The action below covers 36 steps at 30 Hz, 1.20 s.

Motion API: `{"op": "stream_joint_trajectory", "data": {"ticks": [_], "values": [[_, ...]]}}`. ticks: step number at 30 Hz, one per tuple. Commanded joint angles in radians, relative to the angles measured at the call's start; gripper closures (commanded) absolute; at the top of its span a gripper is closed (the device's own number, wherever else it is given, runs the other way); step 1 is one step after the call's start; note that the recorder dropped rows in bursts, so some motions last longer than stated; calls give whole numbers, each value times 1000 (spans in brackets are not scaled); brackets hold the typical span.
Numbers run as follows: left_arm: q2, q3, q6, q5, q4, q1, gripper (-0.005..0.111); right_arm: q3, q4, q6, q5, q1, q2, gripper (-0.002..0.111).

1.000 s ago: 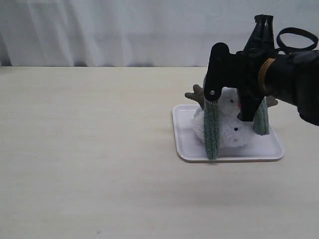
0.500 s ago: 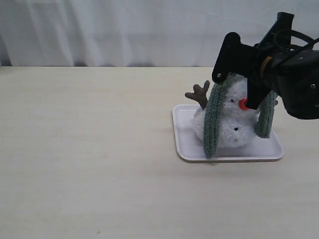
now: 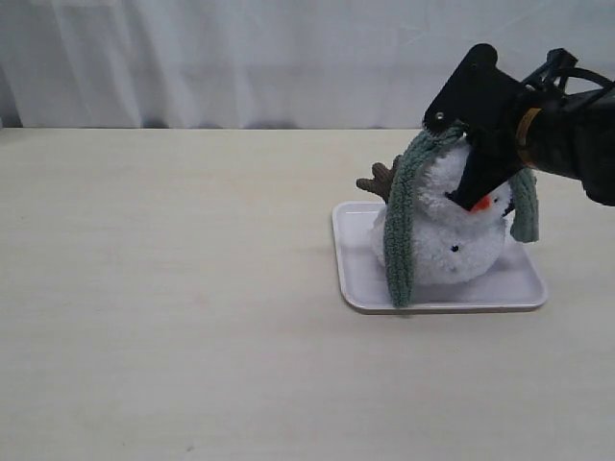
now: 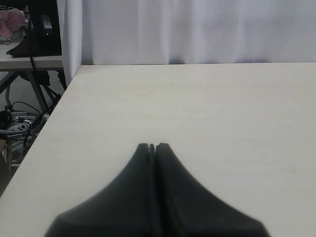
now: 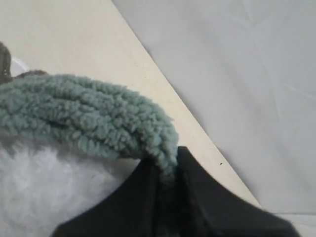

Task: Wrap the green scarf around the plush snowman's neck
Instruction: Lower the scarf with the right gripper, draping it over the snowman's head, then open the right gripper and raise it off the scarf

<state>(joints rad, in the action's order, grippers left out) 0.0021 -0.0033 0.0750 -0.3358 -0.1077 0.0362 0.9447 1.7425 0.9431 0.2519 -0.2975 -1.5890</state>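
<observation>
The plush snowman (image 3: 452,240) sits on a white tray (image 3: 357,284), orange nose pointing right. The green scarf (image 3: 397,240) lies over the top of its head; one end hangs down the left side to the tray, the other (image 3: 524,206) dangles at the right, clear of the tray. My right gripper (image 3: 440,130) is at the head's top, shut on the scarf's middle. In the right wrist view the scarf (image 5: 84,116) is pinched in that gripper (image 5: 168,165) above white fur (image 5: 39,182). The neck is hidden. My left gripper (image 4: 152,146) is shut and holds nothing, over bare table.
A brown twig arm (image 3: 380,182) sticks out left of the snowman's head. A white curtain (image 3: 240,58) hangs behind the table's far edge. In the left wrist view the table's edge (image 4: 47,128) drops to cables and a stand.
My right gripper has come down a little and swung to the right with the scarf, pulling its middle over the snowman's head. The scarf's right end has lifted off the tray.
</observation>
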Motion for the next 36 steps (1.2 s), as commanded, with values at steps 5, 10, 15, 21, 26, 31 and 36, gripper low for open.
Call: {"op": "stream_joint_trajectory", "data": {"ticks": [5, 10, 15, 21, 26, 31, 36], "values": [[-2, 3, 1, 13, 4, -1, 107, 9, 2, 66, 31, 17, -2, 71], [-2, 3, 1, 13, 4, -1, 107, 9, -150, 68, 71, 28, -2, 70], [-2, 3, 1, 13, 4, -1, 107, 37, -443, -42, 63, 63, -2, 70], [-2, 3, 1, 13, 4, -1, 107, 80, -863, -381, 63, 86, -2, 70], [-2, 3, 1, 13, 4, -1, 107, 90, -978, -487, 78, 86, -2, 70], [-2, 3, 1, 13, 4, -1, 107, 111, -1055, -499, 148, 86, -2, 70], [-2, 3, 1, 13, 4, -1, 107, 188, -1289, -703, 282, 86, -2, 70]]}}
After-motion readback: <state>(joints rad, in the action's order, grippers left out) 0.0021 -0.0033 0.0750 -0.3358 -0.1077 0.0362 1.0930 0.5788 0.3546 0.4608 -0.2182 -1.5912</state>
